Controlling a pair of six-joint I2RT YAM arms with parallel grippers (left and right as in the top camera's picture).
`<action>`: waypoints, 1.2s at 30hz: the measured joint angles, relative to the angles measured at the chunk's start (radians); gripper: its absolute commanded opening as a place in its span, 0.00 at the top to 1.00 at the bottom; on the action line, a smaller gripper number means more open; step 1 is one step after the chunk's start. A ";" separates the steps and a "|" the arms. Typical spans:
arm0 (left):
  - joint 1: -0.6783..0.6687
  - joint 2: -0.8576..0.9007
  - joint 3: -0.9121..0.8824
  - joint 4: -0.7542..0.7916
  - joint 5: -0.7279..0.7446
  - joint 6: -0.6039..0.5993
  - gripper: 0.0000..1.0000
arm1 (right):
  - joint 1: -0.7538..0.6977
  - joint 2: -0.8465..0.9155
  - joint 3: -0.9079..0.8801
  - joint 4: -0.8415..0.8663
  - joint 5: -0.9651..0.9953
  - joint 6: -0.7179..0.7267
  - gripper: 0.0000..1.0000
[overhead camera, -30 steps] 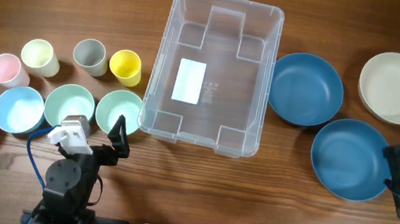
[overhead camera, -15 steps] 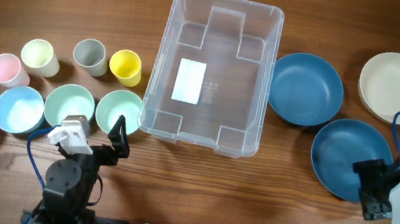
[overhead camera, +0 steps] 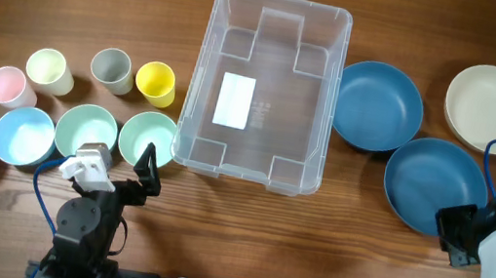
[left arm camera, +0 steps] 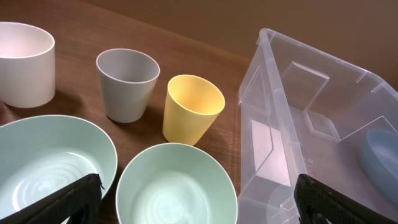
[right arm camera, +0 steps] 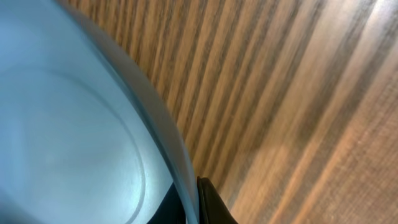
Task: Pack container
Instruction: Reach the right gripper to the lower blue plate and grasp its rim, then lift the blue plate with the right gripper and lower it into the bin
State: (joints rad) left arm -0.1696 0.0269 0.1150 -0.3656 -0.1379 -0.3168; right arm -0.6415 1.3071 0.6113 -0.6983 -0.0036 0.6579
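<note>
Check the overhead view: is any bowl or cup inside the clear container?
No, the clear container shows only its white label inside, with bare plastic all around it.

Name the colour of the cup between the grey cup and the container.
Yellow cup; clearest from the left wrist.

**A:** Any writing to call out there?

**B:** One candidate only: a white label (overhead camera: 234, 100) lying flat on the floor of the container (overhead camera: 293, 67), toward nine o'clock of its centre from overhead.

**A:** Can you read it?

**B:** No, it shows as a plain white rectangle. At its three o'clock edge sits a small patch of grey marks (overhead camera: 260, 111), too small to make out.

**A:** And the left wrist view?

**B:** It shows the white label (left arm camera: 264, 149) through the clear wall at a slant, and nothing on it is legible. No brand or number can be read anywhere.
</note>
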 measured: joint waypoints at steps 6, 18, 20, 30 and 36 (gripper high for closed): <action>0.000 0.000 0.000 0.000 0.000 0.000 0.00 | -0.001 -0.189 0.026 -0.161 0.030 -0.007 0.96; 0.000 0.000 0.000 0.000 0.000 0.000 0.00 | 0.111 -0.421 0.556 -0.264 -0.283 -0.126 0.96; 0.000 0.000 0.000 0.000 0.000 0.000 0.00 | 0.189 -0.406 0.612 -0.262 -0.312 -0.132 0.96; 0.000 0.000 0.000 0.000 0.000 0.000 0.00 | 0.687 -0.098 0.688 -0.069 -0.333 -0.159 0.96; 0.000 0.000 0.000 0.000 0.000 0.000 0.00 | 0.914 0.142 0.688 0.138 -0.268 -0.177 0.96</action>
State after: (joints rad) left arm -0.1696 0.0269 0.1150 -0.3656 -0.1379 -0.3168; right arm 0.2722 1.4490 1.2991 -0.5606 -0.2714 0.4805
